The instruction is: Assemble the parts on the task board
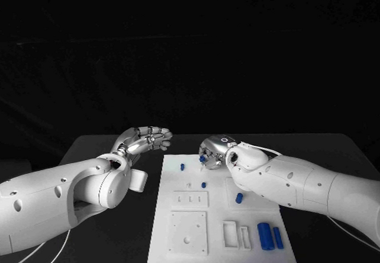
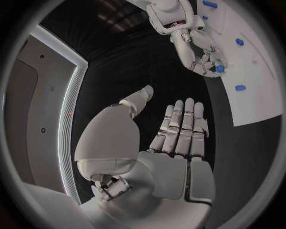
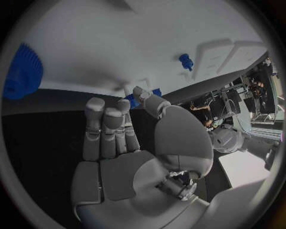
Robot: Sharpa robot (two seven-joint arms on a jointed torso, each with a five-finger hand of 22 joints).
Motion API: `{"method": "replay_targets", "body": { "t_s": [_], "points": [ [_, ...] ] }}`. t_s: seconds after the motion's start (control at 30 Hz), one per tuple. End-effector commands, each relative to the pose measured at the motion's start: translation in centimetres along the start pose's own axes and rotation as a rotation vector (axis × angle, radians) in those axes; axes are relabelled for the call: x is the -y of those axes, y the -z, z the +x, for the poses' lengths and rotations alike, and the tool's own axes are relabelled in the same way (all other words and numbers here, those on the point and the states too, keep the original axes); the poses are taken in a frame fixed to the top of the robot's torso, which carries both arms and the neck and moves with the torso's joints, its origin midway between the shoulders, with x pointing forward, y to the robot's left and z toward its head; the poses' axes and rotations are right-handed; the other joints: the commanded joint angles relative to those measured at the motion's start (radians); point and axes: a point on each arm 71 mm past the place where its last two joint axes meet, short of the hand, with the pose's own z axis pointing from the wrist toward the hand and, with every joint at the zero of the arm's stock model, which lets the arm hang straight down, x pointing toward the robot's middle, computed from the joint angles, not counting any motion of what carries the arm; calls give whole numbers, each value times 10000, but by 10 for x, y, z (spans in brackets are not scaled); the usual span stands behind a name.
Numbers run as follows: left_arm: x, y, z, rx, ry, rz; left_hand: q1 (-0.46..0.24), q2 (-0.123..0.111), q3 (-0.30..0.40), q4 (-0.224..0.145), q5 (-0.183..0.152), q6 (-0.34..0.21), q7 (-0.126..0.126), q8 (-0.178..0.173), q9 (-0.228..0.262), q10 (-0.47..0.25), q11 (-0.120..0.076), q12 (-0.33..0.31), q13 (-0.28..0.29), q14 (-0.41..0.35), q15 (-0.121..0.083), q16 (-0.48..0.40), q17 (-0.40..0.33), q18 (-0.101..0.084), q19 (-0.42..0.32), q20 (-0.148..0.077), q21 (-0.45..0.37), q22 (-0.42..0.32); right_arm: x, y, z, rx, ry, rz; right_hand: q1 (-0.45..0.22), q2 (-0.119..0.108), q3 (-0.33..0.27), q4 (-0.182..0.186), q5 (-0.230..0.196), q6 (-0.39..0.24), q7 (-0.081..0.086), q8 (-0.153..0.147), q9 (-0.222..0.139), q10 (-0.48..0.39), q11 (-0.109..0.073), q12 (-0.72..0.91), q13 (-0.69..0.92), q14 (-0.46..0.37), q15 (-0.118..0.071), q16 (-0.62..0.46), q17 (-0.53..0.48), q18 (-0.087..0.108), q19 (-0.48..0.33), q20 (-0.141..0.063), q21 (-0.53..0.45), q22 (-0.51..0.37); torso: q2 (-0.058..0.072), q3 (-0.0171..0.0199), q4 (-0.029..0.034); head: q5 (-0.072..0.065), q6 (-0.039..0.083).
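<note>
Pinching small blue part (image 1: pixel 203 158) between fingertips, right hand (image 1: pixel 216 151) is down at far end of task board (image 1: pixel 186 251). Left hand (image 1: pixel 145 139) off board's left edge above black table (image 1: pixel 119 254), fingers partly curled and close together, holding nothing. Other blue parts (image 1: pixel 265 235) lie near board's front corner.

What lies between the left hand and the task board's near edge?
Only bare black table lies between the left hand and the task board; the head view shows it.
</note>
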Motion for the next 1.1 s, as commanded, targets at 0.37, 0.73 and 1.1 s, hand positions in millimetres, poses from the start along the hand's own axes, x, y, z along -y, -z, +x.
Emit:
{"method": "replay_targets", "body": {
  "t_s": [0.37,0.73,1.1],
  "points": [
    [2,0,2,-165,14,110,-117,-27,29,-68,16,50,162,-67,-11,-44,-24,-59,-12,-44,5,-42,-10,188,-49,47,-51,13,2,0,2,-153,142,93,11,114,7,-66,3,-1,62,-35,-10,-82,26,64,-20,-108,1,12,15,309,-58,-33,56,180,1,0,4,-20,-1],
    [3,0,2,-159,10,118,-125,-29,36,-76,15,49,162,-68,-12,-47,-24,-58,-11,-44,5,-45,-8,185,-49,46,-52,15,-1,0,2,-184,120,23,-11,93,-15,-82,-13,-31,70,-55,-20,-97,33,69,-35,-117,6,5,23,309,-70,-30,60,178,2,-6,6,-23,-8],
    [3,-2,3,-165,-10,124,-131,-31,44,-85,16,47,161,-69,-13,-51,-25,-58,-11,-44,5,-49,-7,183,-49,45,-54,18,-3,-1,3,-354,136,46,-12,111,-16,-83,-17,-30,71,-55,-20,-100,34,73,-40,-119,8,3,27,309,-73,-29,62,176,0,-13,5,-41,-6]
  ]
}}
